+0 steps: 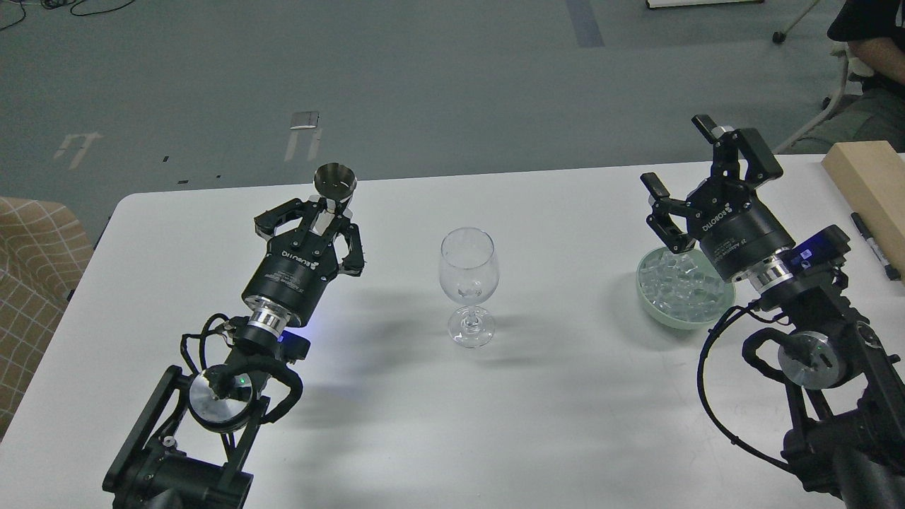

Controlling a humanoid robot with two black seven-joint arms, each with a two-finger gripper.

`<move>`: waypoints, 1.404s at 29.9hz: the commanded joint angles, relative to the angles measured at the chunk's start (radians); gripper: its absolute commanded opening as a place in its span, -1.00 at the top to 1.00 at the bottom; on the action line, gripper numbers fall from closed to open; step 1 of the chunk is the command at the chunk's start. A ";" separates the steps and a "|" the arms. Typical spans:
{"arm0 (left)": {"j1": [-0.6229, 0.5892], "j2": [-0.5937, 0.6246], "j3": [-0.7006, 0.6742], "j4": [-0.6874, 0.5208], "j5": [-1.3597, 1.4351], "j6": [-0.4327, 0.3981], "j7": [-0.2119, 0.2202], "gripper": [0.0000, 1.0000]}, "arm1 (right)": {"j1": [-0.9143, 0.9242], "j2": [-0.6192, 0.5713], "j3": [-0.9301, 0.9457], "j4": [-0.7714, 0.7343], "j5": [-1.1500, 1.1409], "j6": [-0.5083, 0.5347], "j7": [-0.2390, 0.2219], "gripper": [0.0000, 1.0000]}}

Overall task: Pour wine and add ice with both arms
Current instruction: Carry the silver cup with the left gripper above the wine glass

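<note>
A clear stemmed wine glass (468, 283) stands upright at the middle of the white table (537, 410). My left gripper (327, 216) is shut on a small steel measuring cup (335, 182), held upright above the table, left of the glass. A pale green bowl (679, 317) holds several clear ice cubes (680, 283) at the right. My right gripper (696, 170) is open and empty, fingers spread above the bowl's far rim.
A light wooden block (871, 187) and a black marker (874, 245) lie at the table's right edge. A seated person (870, 63) is at the far right. A tan checked chair (35, 276) stands left of the table.
</note>
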 commanded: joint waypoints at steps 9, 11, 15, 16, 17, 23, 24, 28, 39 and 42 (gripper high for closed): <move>-0.002 -0.021 0.000 -0.076 0.009 0.082 0.029 0.89 | -0.003 0.000 -0.005 0.000 0.000 0.000 0.000 -1.00; -0.003 -0.021 0.001 -0.081 0.009 0.084 0.029 0.89 | -0.003 0.000 -0.005 0.000 0.000 0.000 0.000 -1.00; -0.020 -0.021 0.001 -0.092 0.009 0.088 0.029 0.89 | -0.004 0.000 -0.006 0.000 0.000 0.000 0.000 -1.00; -0.028 -0.021 0.001 -0.093 0.009 0.088 0.029 0.89 | -0.004 0.000 -0.006 0.000 0.000 0.000 0.000 -1.00; -0.029 -0.021 0.003 -0.093 0.009 0.088 0.029 0.89 | -0.004 0.000 -0.006 0.000 0.000 0.000 0.000 -1.00; -0.054 -0.027 0.078 -0.093 0.009 0.106 0.027 0.89 | -0.007 0.000 -0.006 0.000 0.000 0.000 0.000 -1.00; -0.054 -0.027 0.078 -0.093 0.009 0.107 0.027 0.89 | -0.007 0.000 -0.006 0.000 0.000 0.000 0.000 -1.00; -0.074 -0.033 0.085 -0.093 0.009 0.136 0.029 0.89 | -0.009 0.000 -0.006 -0.002 0.000 0.000 0.000 -1.00; -0.084 -0.033 0.130 -0.093 0.010 0.143 0.027 0.89 | -0.012 0.000 -0.006 -0.011 0.000 0.000 0.000 -1.00; -0.086 -0.033 0.133 -0.093 0.010 0.145 0.027 0.88 | -0.010 0.000 -0.008 -0.015 0.000 0.000 0.000 -1.00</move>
